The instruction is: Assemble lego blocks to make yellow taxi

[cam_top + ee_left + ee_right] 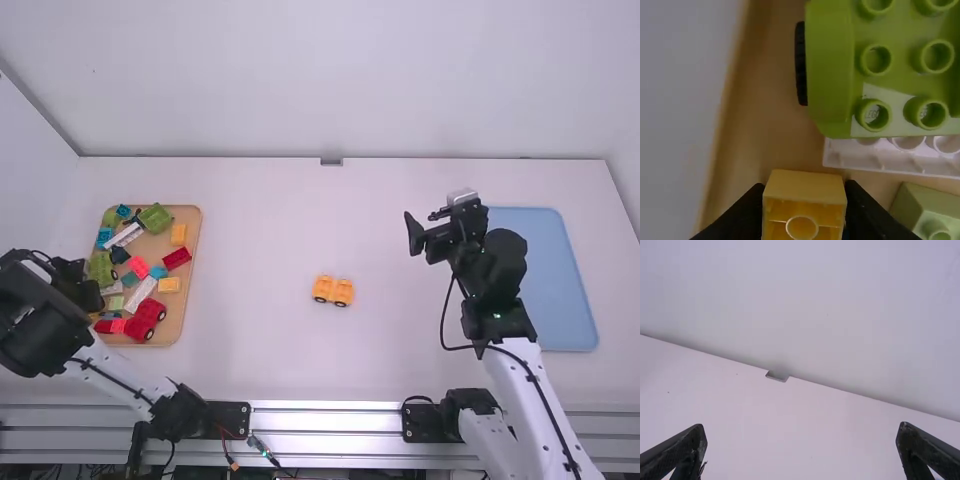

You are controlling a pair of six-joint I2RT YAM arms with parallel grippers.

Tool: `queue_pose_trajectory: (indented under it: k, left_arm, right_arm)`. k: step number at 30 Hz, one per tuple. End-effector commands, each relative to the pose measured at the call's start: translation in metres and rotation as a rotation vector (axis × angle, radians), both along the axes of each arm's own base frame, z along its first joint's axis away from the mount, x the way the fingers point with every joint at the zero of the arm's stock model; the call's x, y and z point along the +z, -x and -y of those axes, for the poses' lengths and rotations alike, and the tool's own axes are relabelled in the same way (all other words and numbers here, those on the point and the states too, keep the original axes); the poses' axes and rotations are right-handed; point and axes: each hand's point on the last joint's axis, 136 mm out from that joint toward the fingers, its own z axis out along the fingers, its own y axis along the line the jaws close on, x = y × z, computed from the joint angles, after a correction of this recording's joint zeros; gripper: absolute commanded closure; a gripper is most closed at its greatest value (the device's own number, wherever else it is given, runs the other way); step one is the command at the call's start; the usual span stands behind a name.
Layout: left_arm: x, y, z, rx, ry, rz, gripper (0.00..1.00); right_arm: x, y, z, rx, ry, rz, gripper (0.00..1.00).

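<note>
Worktop [250,230]: white, with both your arms based at its near edge.
Right arm [535,400]: reaches away from you, up to the blue tray's left edge, wrist held above the worktop.
Left arm [120,375]: angled out to the left and away from you, its wrist low over the wooden tray's near-left corner.
Blue tray [550,270]: along the worktop's right edge.
Wooden tray [193,215]: near the worktop's left edge, loaded with mixed bricks.
Right gripper [420,225]: your fingers stand wide apart, with nothing between them.
Left gripper [78,285]: you have its fingers on either side of a yellow brick, not yet closed on it.
Yellow wheeled assembly [333,290]: your taxi's base, wheels down on the worktop between the trays, nearer the near edge than the far one.
Green wheeled block [829,75]: just beside the brick between your left fingers, overlapping a white brick [900,160].
Yellow brick [804,187] between your left fingers: at the wooden tray's near-left corner, hollow underside showing.
Loose yellow bricks: one [178,235] toward the wooden tray's far-right corner, another [168,285] by its right edge.
</note>
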Motion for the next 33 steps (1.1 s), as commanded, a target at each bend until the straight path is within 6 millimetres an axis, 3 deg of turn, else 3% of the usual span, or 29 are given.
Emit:
queue_pose_trajectory:
  k: [1,8,15,16,18,23,33]
  left_arm:
    - [-0.004,0.013,0.004,0.022,0.005,-0.048,0.52]
    - [-0.004,0.017,0.003,0.066,-0.001,-0.065,0.53]
    - [-0.004,0.016,0.003,0.064,-0.003,-0.064,0.65]
    - [-0.004,0.016,0.003,0.064,-0.003,-0.064,0.74]
    - [-0.004,0.016,0.002,0.065,-0.003,-0.065,0.78]
    - [-0.005,0.020,0.004,0.069,0.005,-0.075,0.51]
    - [-0.006,0.020,0.013,0.064,0.042,-0.073,0.53]
  right_arm:
    - [0.018,-0.002,-0.001,0.006,-0.005,0.038,0.01]
    - [0.019,-0.002,-0.001,0.007,-0.005,0.040,0.01]
    - [0.019,-0.002,-0.001,0.006,-0.005,0.040,0.01]
    - [0.019,-0.002,-0.001,0.007,-0.005,0.040,0.01]
    - [0.019,-0.002,-0.001,0.006,-0.005,0.040,0.01]
    - [0.019,-0.002,-0.001,0.007,-0.004,0.041,0.01]
    - [0.019,-0.002,-0.001,0.008,0.006,0.044,0.01]
